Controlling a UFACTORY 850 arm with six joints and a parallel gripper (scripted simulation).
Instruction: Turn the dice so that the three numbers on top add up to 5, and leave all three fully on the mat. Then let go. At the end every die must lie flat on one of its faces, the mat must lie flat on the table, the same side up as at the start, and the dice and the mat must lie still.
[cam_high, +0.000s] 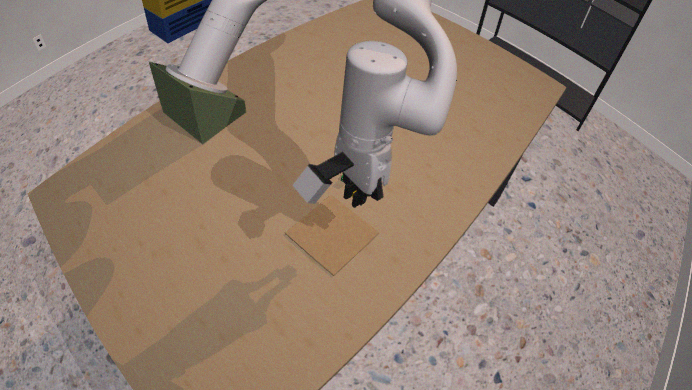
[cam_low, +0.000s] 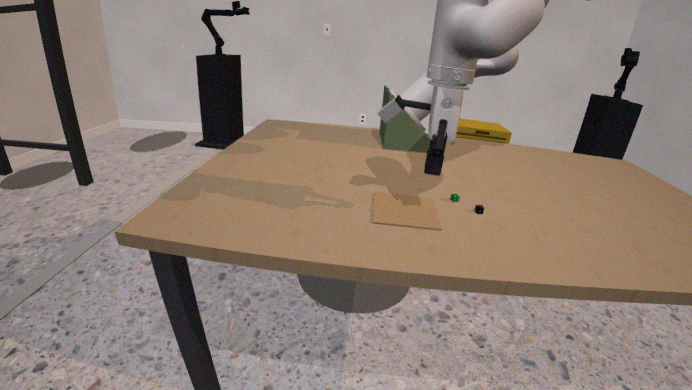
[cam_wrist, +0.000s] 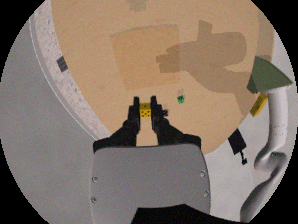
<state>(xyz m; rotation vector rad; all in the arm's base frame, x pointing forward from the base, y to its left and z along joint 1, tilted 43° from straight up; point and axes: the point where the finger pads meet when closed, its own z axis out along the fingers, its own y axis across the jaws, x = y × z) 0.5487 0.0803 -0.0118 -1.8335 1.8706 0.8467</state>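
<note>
My gripper (cam_high: 357, 198) (cam_low: 434, 166) (cam_wrist: 145, 103) is shut on the yellow die (cam_high: 355, 194) (cam_wrist: 145, 112), held in the air above the table. In the wrist view its larger visible face shows several pips and the narrow face above it seems to show one. The fingers hide it in the exterior view. The green die (cam_high: 342, 177) (cam_low: 455, 198) (cam_wrist: 181, 99) and the black die (cam_low: 479, 209) (cam_wrist: 165, 113) rest on the table, off the mat; their top numbers are too small to read. The mat (cam_high: 335, 245) (cam_low: 405, 215) (cam_wrist: 142, 60) lies flat with no die on it.
The green arm mount (cam_high: 200, 112) (cam_low: 402, 131) (cam_wrist: 267, 75) stands at the table's far side. The table (cam_high: 425, 165) (cam_low: 300, 230) has its edge to the right of the mat in the top view. The arm's shadow falls partly over the mat.
</note>
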